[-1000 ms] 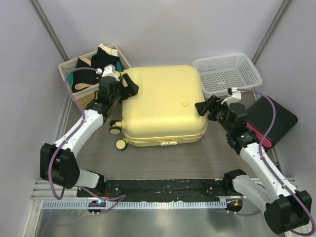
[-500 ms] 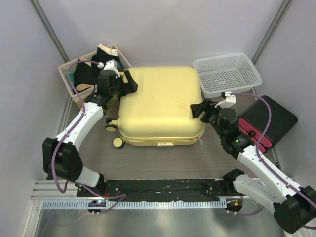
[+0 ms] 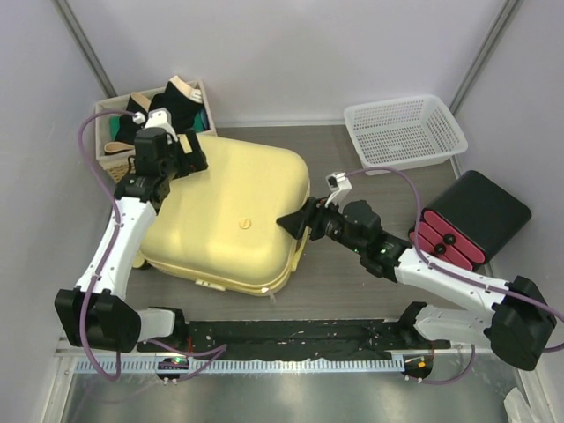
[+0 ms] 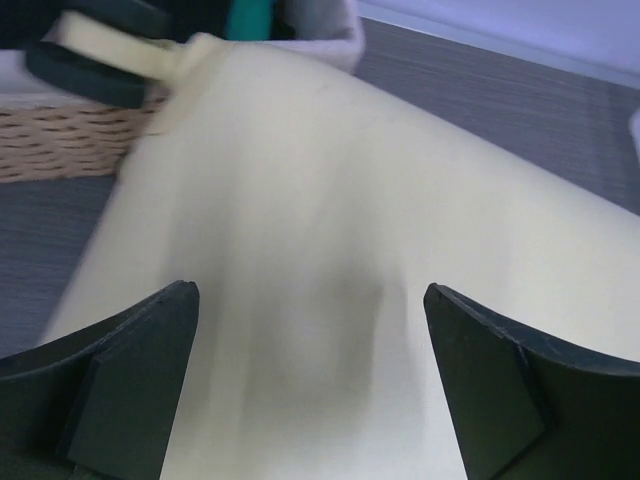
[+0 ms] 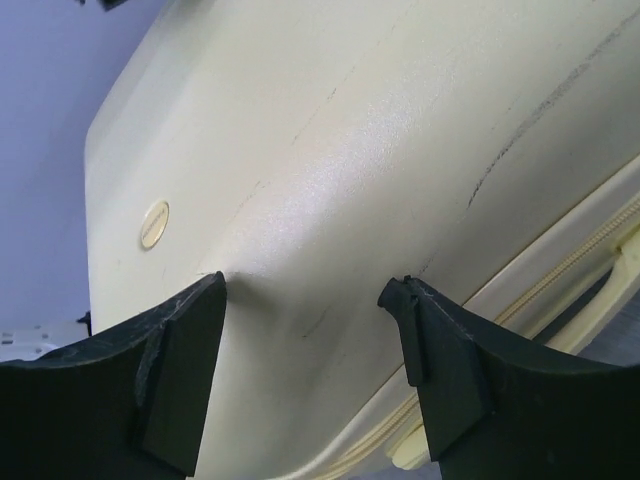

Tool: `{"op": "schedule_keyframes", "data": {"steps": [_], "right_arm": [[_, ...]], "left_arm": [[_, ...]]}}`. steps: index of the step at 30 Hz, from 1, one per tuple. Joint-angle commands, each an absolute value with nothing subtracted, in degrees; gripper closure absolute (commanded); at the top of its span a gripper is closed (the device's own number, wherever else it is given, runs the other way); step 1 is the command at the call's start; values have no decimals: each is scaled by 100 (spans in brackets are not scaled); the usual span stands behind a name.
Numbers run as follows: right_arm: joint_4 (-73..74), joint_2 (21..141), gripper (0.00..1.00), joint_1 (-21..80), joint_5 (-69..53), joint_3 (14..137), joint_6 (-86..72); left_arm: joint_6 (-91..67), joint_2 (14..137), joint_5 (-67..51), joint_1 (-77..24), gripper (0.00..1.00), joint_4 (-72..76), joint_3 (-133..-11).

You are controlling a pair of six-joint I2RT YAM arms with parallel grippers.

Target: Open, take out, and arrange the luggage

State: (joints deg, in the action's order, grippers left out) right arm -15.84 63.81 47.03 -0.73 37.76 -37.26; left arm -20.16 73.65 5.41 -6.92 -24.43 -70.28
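The luggage (image 3: 220,207) is a large pale-yellow hard-shell suitcase. It lies flat and shut at the left middle of the table, skewed, with its round logo (image 3: 249,223) facing up. My left gripper (image 3: 188,152) hovers open over its far left corner. In the left wrist view the shell (image 4: 330,220) fills the space under the wide-spread jaws of that gripper (image 4: 310,300). My right gripper (image 3: 295,223) is open against the suitcase's right edge. The right wrist view shows this gripper (image 5: 305,292) straddling the rounded shell (image 5: 330,150), one fingertip (image 5: 205,300) touching it, with the zip seam (image 5: 560,270) below.
A wicker basket (image 3: 110,163) of dark clothes stands at the back left, just behind the suitcase. A white plastic basket (image 3: 405,132) sits at the back right. A black box with red cylinders (image 3: 471,216) lies at the right. A black rail (image 3: 291,335) runs along the near edge.
The suitcase has slid left and towards me and turned askew. My right arm stretched left with it. My left gripper moved left and opened wider.
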Motion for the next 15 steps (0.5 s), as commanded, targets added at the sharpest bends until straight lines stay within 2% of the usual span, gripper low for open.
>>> {"op": "schedule_keyframes", "data": {"steps": [1,8,15], "right_arm": [[-943,6593,25,5054,-1162,4060,-3589],[121,5354,22,5080,-378,4140,-2505],[-43,4895,26,6054,-229,3507,-2987]], "left_arm": [[-1882,7313,-755,-923,0,-2874,-7216],[-1477,7207,-1010,-1045,0,-3023,-7435],[-1195,7471,-739,-1503,0,-3015,-7506]]}}
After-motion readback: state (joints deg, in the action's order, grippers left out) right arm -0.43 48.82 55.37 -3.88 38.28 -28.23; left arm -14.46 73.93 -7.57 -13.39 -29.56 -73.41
